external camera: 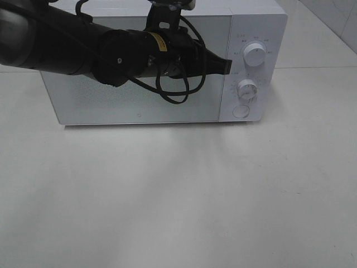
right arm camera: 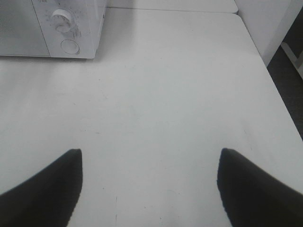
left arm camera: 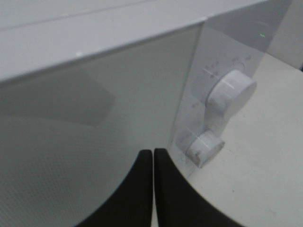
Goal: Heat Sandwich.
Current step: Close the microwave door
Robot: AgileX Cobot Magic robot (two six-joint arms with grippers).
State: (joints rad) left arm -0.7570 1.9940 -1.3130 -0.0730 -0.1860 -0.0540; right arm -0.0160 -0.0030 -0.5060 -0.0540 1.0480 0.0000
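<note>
Exterior high view: the white microwave (external camera: 139, 106) stands at twelve o'clock on the table (external camera: 178, 195), its door closed. The sandwich shows nowhere. It may sit behind the door's frosted glass, but I cannot tell.

The main risk I judge is at the control panel. The left gripper (external camera: 226, 64) ends just short of the upper knob (external camera: 255, 56), and with its fingers pressed together it can only push, not pinch. A careless advance could skid off the dial, knock the lower knob (external camera: 247, 88) at five o'clock from the tip, or shove the whole oven back. The slack black cable (external camera: 173, 97) looping below the wrist could also catch.

The left arm comes in from nine o'clock, lies level across the door and points toward three o'clock.

Left wrist view: the two dark fingers (left arm camera: 142, 189) meet with barely a slit between them and hold nothing. They are aimed at the seam between the door and the panel, and both knobs are close beyond them.

Right wrist view: the right gripper (right arm camera: 149, 153) hangs over bare table, well apart from the microwave. Its fingers are spread wide and empty, and it plays no part here.
</note>
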